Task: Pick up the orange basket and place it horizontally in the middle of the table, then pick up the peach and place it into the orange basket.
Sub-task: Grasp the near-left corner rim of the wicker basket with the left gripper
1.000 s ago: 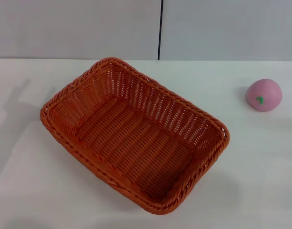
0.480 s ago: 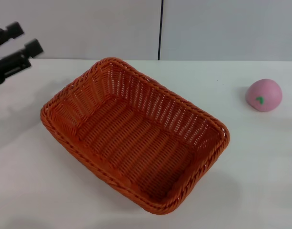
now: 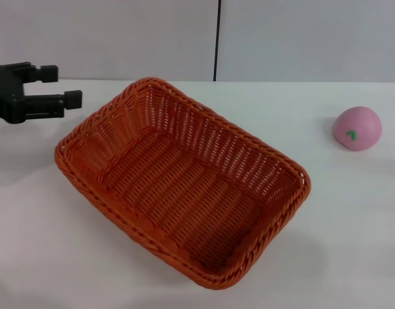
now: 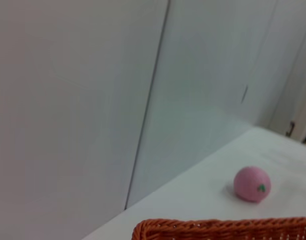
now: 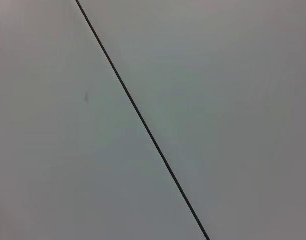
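Note:
The orange basket [image 3: 184, 183] lies empty and askew on the white table [image 3: 352, 219], one long side running from back left to front right. Its braided rim [image 4: 222, 229] also shows in the left wrist view. The pink peach [image 3: 357, 128] rests on the table at the right, apart from the basket, and appears in the left wrist view as the peach [image 4: 252, 184]. My left gripper [image 3: 63, 88] hovers open at the far left, just beyond the basket's back-left corner, fingers pointing toward it. The right gripper is out of view.
A grey wall with a dark vertical seam [image 3: 217, 38] stands behind the table. The right wrist view shows only that wall and the seam [image 5: 143, 122]. Bare tabletop lies left of the basket and between basket and peach.
The left gripper has come in from the left edge and moved rightward toward the basket's back-left corner. Basket and peach have not moved.

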Controlling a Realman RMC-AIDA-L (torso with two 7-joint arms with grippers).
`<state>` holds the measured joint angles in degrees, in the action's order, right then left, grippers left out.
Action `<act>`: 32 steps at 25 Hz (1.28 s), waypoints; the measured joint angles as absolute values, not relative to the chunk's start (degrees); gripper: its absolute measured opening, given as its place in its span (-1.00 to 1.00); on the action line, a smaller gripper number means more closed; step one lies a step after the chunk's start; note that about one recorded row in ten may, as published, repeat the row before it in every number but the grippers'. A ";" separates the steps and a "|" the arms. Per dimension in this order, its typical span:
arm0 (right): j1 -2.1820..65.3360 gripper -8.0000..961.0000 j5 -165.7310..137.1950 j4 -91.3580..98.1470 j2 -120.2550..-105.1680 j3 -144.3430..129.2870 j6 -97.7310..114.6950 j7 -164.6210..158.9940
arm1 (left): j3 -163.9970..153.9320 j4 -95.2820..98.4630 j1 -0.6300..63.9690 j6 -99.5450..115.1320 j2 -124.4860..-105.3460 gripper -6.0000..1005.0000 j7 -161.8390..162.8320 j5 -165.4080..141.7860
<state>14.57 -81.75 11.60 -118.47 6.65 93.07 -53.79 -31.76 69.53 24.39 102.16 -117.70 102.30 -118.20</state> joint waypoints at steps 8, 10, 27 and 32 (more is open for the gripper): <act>14.94 0.43 -81.81 11.20 -118.55 6.31 91.66 -53.74 | -34.37 69.14 28.02 99.81 -117.94 0.62 102.96 -119.80; 14.80 0.43 -81.81 11.15 -118.61 6.37 91.66 -53.75 | -35.42 68.24 28.57 98.28 -117.99 0.62 102.71 -119.85; 13.36 0.43 -81.55 10.98 -118.74 7.11 90.96 -53.53 | -45.68 61.44 31.08 84.41 -118.28 0.62 102.35 -119.85; 12.95 0.43 -81.46 11.03 -118.74 8.27 90.85 -53.49 | -47.83 58.29 31.21 78.21 -118.29 0.61 101.45 -119.93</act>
